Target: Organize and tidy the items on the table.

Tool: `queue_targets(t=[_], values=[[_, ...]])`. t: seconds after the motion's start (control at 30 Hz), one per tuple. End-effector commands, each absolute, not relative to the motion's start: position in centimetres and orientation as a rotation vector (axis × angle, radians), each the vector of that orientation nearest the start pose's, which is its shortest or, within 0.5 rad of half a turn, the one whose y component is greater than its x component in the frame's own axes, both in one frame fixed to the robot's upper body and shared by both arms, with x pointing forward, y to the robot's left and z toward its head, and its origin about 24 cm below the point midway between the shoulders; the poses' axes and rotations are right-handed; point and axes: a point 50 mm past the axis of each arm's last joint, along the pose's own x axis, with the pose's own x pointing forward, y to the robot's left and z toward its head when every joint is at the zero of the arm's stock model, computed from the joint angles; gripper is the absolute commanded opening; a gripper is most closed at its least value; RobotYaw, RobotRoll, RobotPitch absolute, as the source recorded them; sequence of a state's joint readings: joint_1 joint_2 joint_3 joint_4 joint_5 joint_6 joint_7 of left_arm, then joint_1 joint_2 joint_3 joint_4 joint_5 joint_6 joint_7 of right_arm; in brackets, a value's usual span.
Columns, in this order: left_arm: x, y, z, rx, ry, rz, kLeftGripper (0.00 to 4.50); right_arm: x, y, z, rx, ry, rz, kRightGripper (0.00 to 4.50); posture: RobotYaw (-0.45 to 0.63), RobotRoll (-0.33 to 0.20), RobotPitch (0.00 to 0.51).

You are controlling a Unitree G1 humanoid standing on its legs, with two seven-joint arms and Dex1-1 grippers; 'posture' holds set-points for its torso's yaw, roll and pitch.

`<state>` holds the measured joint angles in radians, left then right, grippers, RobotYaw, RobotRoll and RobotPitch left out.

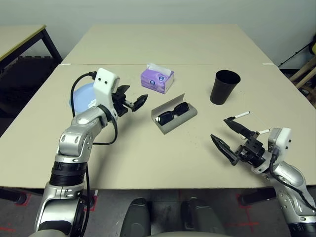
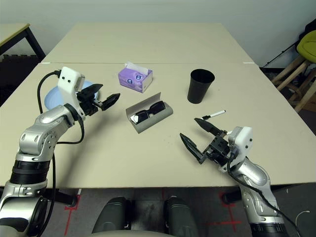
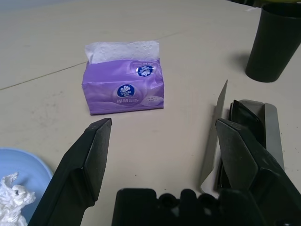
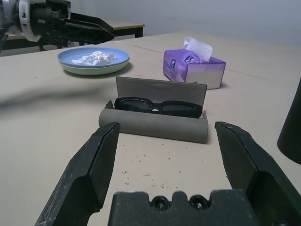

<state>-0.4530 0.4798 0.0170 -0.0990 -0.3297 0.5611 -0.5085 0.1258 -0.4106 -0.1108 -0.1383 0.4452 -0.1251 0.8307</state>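
Note:
The grey glasses case lies open at mid-table with the black sunglasses inside it. Behind it stand the purple tissue box and, to the right, the black cup. Two white markers lie near my right gripper, which is open above the table, pointing at the case. My left gripper is open and empty in the air, between the case and the blue plate. That plate rests on the green plate and holds the crumpled white tissue.
The pale table has a seam running across it behind the tissue box. A smaller tan table with black legs stands at the far left. A yellow-green chair and wooden legs are off the right edge.

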Motion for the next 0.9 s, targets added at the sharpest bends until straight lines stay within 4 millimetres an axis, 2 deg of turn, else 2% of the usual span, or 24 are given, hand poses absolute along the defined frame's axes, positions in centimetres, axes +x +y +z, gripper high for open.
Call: queue_targets(t=[0.03, 0.3, 0.63, 0.83, 0.9], values=[[31.4, 17.4, 15.4, 0.192, 0.063, -0.598, 4.5, 21.1, -21.3, 8.9, -0.06, -0.147, 0.732, 4.47, 0.11, 0.0, 0.077], [31.2, 17.1, 15.2, 0.236, 0.051, -0.619, 4.5, 20.9, -21.6, 8.9, -0.074, -0.048, 0.709, 4.47, 0.11, 0.0, 0.086], [31.8, 16.7, 14.8, 0.32, 0.045, -0.576, 4.5, 20.9, -21.5, 8.9, -0.08, -0.049, 0.72, 4.47, 0.12, 0.0, 0.084], [32.5, 16.4, 15.1, 0.333, 0.036, -0.542, 2.43, 20.8, -21.5, 8.8, -0.082, -0.049, 0.721, 4.5, 0.11, 0.0, 0.086], [32.9, 16.5, 15.0, 0.345, 0.057, -0.507, 1.56, 20.8, -21.6, 8.9, -0.083, -0.051, 0.72, 4.5, 0.11, 0.0, 0.088]])
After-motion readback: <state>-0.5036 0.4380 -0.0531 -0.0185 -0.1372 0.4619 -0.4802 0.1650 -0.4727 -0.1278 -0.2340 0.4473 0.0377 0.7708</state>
